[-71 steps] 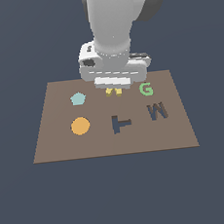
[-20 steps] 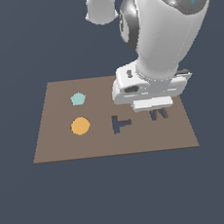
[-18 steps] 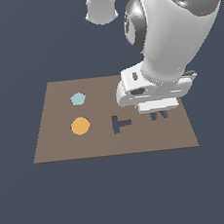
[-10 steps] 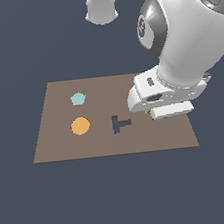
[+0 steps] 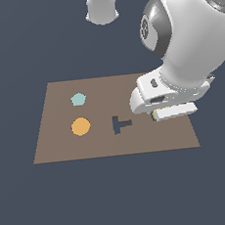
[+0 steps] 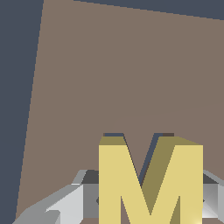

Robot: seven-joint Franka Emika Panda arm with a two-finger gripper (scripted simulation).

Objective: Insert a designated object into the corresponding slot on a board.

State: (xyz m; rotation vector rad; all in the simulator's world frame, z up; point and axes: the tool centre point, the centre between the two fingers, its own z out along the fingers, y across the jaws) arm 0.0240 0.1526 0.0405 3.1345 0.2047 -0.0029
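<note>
one yellow letter m sits clenched in the gripper above the board; it seems best to square it with its partly hidden cutout, right of the t cutout, before lowering.

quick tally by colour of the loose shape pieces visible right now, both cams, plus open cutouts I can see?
Yellow: 1, the letter M block, at the gripper
Orange: 1, the disc on the board
Light blue: 1, the pentagon
Dark cutouts in view: 2, the T-shaped cutout and the M's cutout, partly showing behind the block
Total: 3 pieces, 2 cutouts. The arm hides the board's far right in the exterior view.
</note>
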